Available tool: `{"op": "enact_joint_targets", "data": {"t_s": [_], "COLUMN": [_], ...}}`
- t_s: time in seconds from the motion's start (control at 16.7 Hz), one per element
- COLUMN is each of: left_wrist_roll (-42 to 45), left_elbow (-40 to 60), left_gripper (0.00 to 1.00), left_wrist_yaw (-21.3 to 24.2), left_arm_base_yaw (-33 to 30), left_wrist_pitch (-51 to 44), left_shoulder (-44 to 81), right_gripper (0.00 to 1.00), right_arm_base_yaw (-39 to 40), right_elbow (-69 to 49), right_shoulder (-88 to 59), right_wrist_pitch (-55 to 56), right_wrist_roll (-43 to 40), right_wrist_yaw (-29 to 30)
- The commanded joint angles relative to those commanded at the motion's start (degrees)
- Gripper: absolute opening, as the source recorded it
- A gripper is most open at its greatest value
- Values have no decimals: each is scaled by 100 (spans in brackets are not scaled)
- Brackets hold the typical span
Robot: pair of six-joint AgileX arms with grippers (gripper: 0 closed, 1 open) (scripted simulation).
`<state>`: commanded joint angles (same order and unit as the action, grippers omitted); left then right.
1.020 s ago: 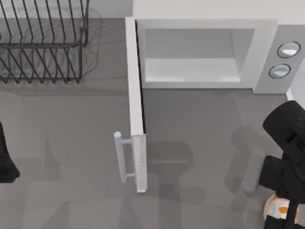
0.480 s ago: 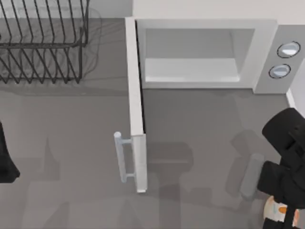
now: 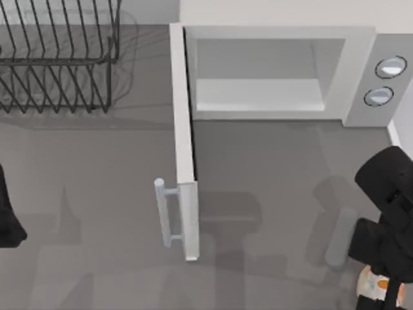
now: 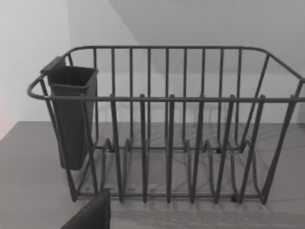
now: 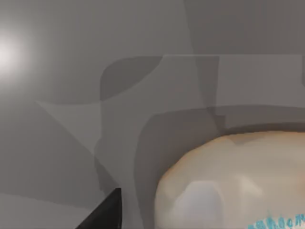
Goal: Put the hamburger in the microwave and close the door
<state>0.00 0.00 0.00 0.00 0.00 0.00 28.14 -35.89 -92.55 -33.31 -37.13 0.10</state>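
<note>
At five o'clock on the table (image 3: 271,168), the right claw (image 3: 381,287) covers the lumpy cream, orange-patched hamburger (image 3: 372,282); its grip cannot be told.

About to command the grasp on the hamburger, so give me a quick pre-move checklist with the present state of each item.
1. Microwave door open: ok, it is swung wide toward the table front.
2. Cavity free of things: ok as far as the top view shows.
3. Right hand over the hamburger: ok, it sits at the table's front right corner, directly above the bun.
4. Fingers around the hamburger: cannot tell; the arm hides them from above.
5. Path from hamburger to cavity: ok, bare table between them.
6. Left arm out of the way: ok, parked at the left edge, facing the rack.
</note>
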Motion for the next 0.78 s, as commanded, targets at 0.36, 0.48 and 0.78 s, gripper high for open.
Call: {"op": "enact_joint_targets", "data": {"t_s": [0.36,0.48,0.78], "left_wrist_roll": [0,0,0], "left_elbow": [0,0,0], "left_gripper": [100,100,100], "left_wrist_yaw": [0,0,0], "left_arm_base_yaw": [0,0,0], "left_wrist_pitch": [0,0,0], "left_shoulder": [0,0,0], "right_gripper": [0,0,0], "right_arm_base_yaw": [0,0,0], "right_elbow": [0,0,0], "right_shoulder": [0,0,0], "right_wrist_pitch": [0,0,0], "right_wrist_roll": [0,0,0], "right_wrist_yaw": [0,0,0]}}
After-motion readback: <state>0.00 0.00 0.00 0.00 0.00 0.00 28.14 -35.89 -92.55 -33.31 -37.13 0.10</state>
